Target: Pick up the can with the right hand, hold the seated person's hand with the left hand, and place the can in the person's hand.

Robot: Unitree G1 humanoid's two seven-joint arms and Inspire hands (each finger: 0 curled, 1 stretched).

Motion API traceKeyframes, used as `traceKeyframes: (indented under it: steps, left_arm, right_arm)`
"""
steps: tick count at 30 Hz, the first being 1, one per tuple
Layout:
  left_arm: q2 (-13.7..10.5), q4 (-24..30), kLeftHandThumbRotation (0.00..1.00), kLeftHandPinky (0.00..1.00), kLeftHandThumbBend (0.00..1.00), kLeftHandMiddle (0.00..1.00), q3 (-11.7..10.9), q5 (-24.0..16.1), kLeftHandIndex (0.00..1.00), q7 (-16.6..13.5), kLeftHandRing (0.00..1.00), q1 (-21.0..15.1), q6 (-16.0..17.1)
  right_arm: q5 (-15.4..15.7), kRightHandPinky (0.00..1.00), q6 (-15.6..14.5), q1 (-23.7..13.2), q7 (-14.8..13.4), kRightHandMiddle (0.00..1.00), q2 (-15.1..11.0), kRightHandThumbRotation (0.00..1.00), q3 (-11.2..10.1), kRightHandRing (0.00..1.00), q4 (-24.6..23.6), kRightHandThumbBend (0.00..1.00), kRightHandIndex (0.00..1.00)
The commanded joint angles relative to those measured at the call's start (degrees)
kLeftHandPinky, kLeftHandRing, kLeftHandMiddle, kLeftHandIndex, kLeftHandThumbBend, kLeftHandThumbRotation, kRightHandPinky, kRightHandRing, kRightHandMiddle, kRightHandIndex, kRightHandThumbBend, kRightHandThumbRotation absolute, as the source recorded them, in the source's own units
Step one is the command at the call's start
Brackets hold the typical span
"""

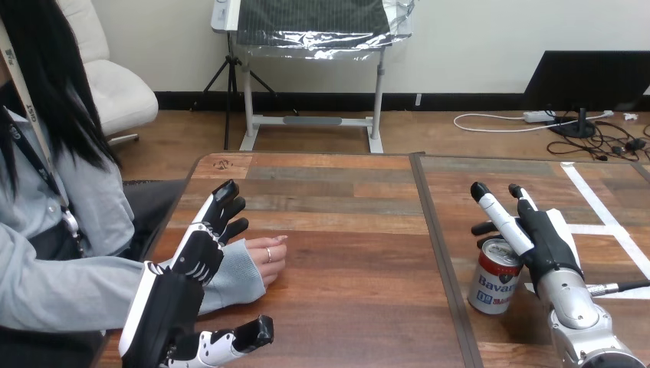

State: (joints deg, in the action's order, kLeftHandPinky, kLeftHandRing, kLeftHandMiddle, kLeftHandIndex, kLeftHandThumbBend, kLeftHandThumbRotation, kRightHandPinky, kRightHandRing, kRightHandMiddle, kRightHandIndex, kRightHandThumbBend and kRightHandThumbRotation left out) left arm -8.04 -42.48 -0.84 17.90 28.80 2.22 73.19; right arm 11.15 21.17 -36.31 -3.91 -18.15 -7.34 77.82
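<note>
Head view: the can (494,280) stands upright on the desk (349,261), on the right-hand board just past the dark seam (437,245) that divides the two boards. The right robot hand (548,247) is at the can's right side, its palm close against the can's upper part; whether they touch I cannot tell. Two of its fingers (500,216) are straight and point away across the desk above the can's rim; the others bend behind the can. These are curled round the can's far side, so this robot hand is not clear of it. Strips of white tape (605,216) lie on the desk behind and beside it.

On the left-hand board, the person's hand (270,259) rests on the desk near the left edge, fingers loosely folded, with a grey sleeve (234,277) covering the wrist. The left robot hand (188,268) is over that sleeve. Its fingers (221,208) are stretched forward and spread, and its thumb (249,337) is held out low towards the desk's near edge. Nothing is grasped, and I cannot tell whether it touches the sleeve. The can is well apart from the person's hand.
</note>
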Motion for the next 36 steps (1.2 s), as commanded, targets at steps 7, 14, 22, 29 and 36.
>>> traceKeyframes:
  steps: [7, 14, 22, 29, 36]
  left_arm:
    - [0.4, 0.2, 0.54, 0.89, 1.0, 0.97, -0.6, 0.4, 0.94, 0.0, 0.95, -3.7, 0.2]
    - [0.8, 0.0, 0.54, 0.89, 1.0, 0.97, -0.6, 0.3, 0.94, -0.1, 0.94, -4.0, 0.2]
    - [1.2, -0.2, 0.53, 0.9, 1.0, 0.97, -0.1, 0.7, 0.95, 0.4, 0.95, -4.3, -0.2]
    - [1.7, -0.8, 0.53, 0.91, 1.0, 0.97, -0.2, 0.6, 0.95, 0.5, 0.95, -4.9, 0.1]
    - [2.4, -2.1, 0.53, 0.9, 1.0, 0.97, -0.6, 0.0, 0.95, 0.3, 0.95, -5.5, 1.3]
  right_arm:
    - [-0.5, 0.82, 1.3, -2.8, 0.1, 0.95, -1.7, 0.89, -0.3, 0.91, -1.1, 1.0, 1.0]
    - [-0.4, 0.89, 0.6, -3.4, -0.1, 0.99, -1.9, 0.9, -0.3, 0.95, -1.1, 1.0, 1.0]
    - [-0.3, 0.9, 0.7, -3.9, -0.2, 1.0, -2.3, 0.93, -0.2, 0.95, -1.1, 1.0, 1.0]
    - [-0.4, 0.9, 1.5, -4.6, -0.7, 1.0, -2.9, 0.94, -0.3, 0.96, -1.4, 1.0, 1.0]
    - [-1.1, 0.88, 3.5, -5.1, -0.7, 1.0, -3.6, 0.94, -1.1, 0.95, -1.7, 1.0, 1.0]
